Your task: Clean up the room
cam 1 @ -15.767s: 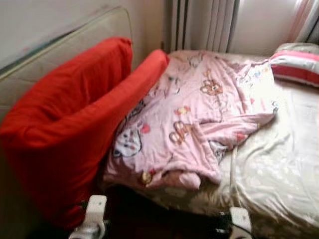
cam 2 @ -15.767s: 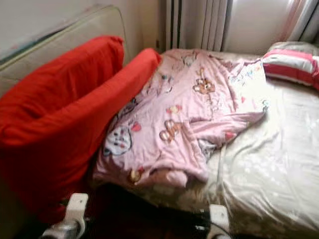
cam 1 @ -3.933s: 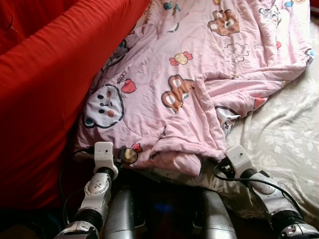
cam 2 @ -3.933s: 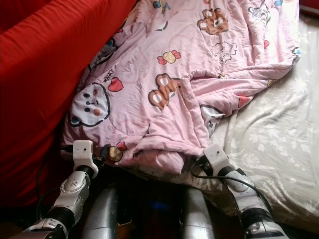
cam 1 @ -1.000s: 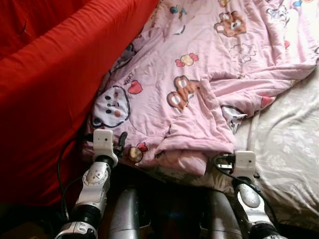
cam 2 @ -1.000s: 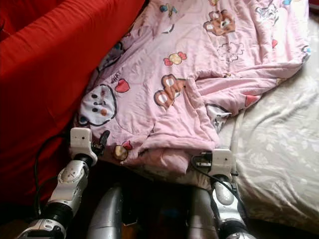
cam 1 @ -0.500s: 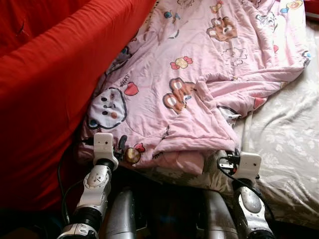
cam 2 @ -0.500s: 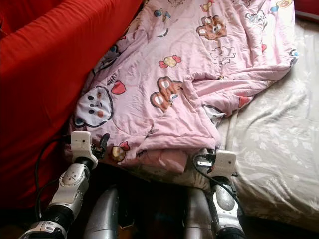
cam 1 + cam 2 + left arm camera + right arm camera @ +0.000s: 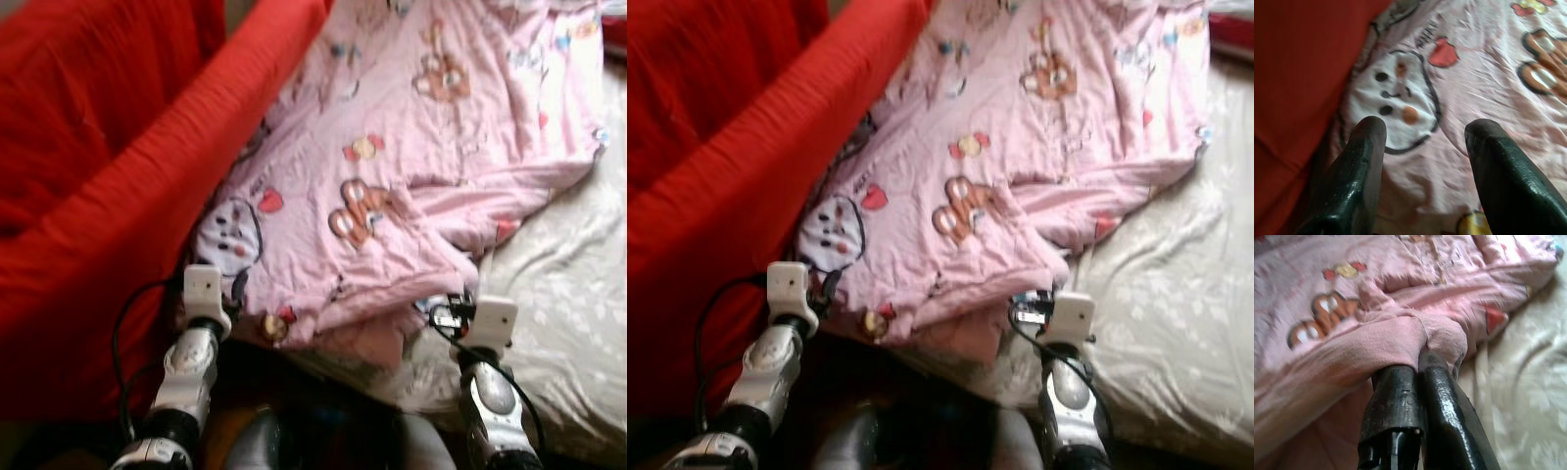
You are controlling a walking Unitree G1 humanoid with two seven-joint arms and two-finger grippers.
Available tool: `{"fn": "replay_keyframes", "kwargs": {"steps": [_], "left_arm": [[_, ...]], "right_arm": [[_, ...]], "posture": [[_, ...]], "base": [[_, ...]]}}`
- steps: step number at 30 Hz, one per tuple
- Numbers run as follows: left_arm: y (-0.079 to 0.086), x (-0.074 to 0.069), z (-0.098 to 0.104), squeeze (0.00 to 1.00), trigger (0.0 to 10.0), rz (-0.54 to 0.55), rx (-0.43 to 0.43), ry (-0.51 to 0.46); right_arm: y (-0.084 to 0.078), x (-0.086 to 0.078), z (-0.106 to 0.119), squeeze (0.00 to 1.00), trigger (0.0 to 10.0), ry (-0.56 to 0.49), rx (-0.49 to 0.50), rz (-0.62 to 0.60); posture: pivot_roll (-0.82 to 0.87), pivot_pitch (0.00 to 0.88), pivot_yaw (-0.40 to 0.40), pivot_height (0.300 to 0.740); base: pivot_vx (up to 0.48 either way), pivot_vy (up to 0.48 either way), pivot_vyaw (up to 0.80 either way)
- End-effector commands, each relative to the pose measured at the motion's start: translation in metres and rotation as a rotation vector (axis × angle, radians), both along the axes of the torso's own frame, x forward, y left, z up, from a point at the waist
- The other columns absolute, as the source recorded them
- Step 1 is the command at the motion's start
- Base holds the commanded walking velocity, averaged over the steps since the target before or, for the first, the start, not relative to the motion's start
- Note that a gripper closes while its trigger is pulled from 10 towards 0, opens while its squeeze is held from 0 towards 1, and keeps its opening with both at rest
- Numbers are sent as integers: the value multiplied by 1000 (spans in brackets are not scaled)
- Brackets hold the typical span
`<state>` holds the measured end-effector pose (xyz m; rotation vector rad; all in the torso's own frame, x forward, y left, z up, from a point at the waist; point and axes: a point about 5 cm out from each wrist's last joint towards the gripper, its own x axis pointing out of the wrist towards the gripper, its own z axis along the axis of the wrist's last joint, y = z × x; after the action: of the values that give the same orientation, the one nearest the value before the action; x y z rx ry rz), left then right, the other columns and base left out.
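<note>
Right gripper (image 9: 1418, 369) jaws pinch the rumpled pink quilt (image 9: 411, 166); left gripper (image 9: 1422, 134) jaws gape above it.

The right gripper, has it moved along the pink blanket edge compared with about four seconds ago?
Yes. The right gripper, now shut on the pink blanket, sits tucked at its folded corner, closer to the bear print than before.

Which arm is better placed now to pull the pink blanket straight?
The right: the right gripper is shut on the pink cartoon-print blanket corner, while the left gripper is open above it.
</note>
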<state>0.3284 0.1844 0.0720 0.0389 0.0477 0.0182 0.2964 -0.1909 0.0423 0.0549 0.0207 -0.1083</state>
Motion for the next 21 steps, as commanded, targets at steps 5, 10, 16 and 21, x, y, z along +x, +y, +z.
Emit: {"fn": "replay_keyframes", "kwargs": {"steps": [5,10,16,21], "left_arm": [[11,-13,-25,0,10000,57,-27,109],[16,-18,-34,0,10000,77,-33,156],[15,-19,-36,0,10000,77,-38,162],[14,-19,-36,0,10000,74,-41,157]], "right_arm": [[0,-7,-8,0,10000,29,17,-3],[1,-7,-7,0,10000,20,25,-1],[2,-8,-8,0,10000,26,24,7],[2,-8,-8,0,10000,27,22,9]], "posture": [[-103,270,48,740],[-102,278,45,740],[-101,284,42,740],[-100,284,40,740]], "base": [[0,0,0],[0,0,0],[0,0,0],[0,0,0]]}}
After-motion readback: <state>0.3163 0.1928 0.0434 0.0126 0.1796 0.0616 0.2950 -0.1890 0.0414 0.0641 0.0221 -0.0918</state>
